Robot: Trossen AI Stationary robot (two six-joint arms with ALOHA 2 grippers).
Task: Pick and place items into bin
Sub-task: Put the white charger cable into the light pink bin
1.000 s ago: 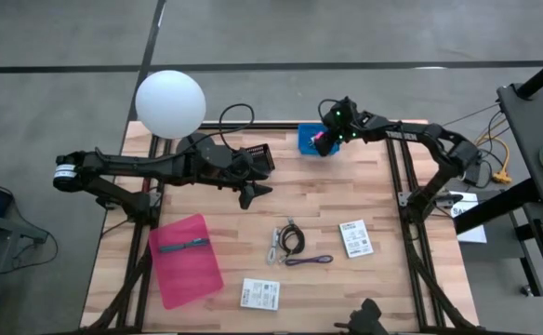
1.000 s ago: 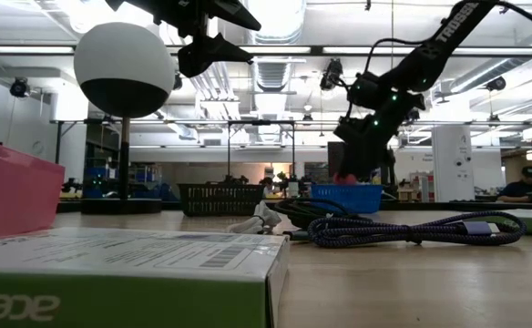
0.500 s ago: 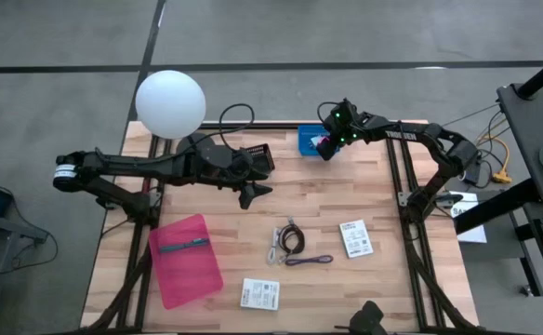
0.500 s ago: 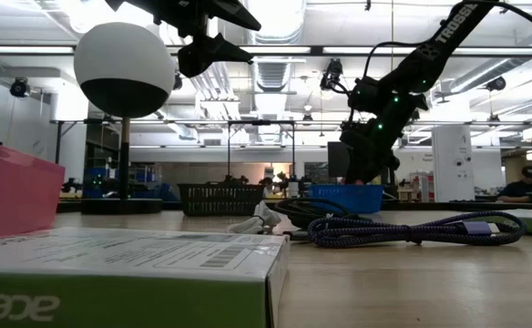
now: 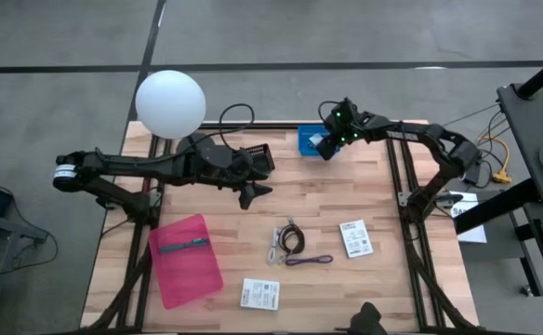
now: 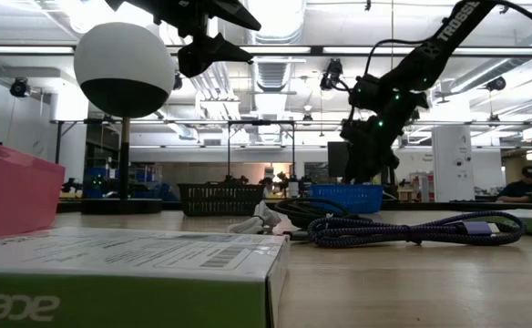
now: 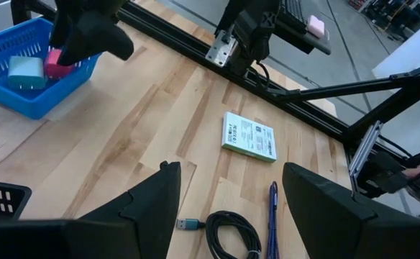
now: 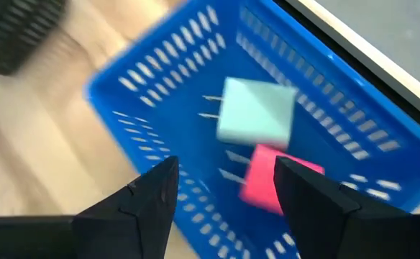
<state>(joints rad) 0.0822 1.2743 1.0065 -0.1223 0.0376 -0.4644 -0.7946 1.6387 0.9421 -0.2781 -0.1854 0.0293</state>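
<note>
The right end effector [image 8: 224, 191] hangs spread and empty over the blue slotted plastic bin [image 8: 160, 93], where the pink plug-in cube [image 8: 271, 180] and pale teal plug-in cube [image 8: 257, 111] lie, seemingly just dropped, while the left end effector [image 7: 228, 198] waits spread above the wooden surface [image 7: 160, 122].

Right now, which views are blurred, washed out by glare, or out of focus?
Right wrist view: motion-smeared, the blue bin streaked, its pale teal cube and pink cube soft-edged. Low view: the near box is out of focus, ceiling lights glare. High view: the white globe lamp is blown out. Left wrist view: sharp.
</note>
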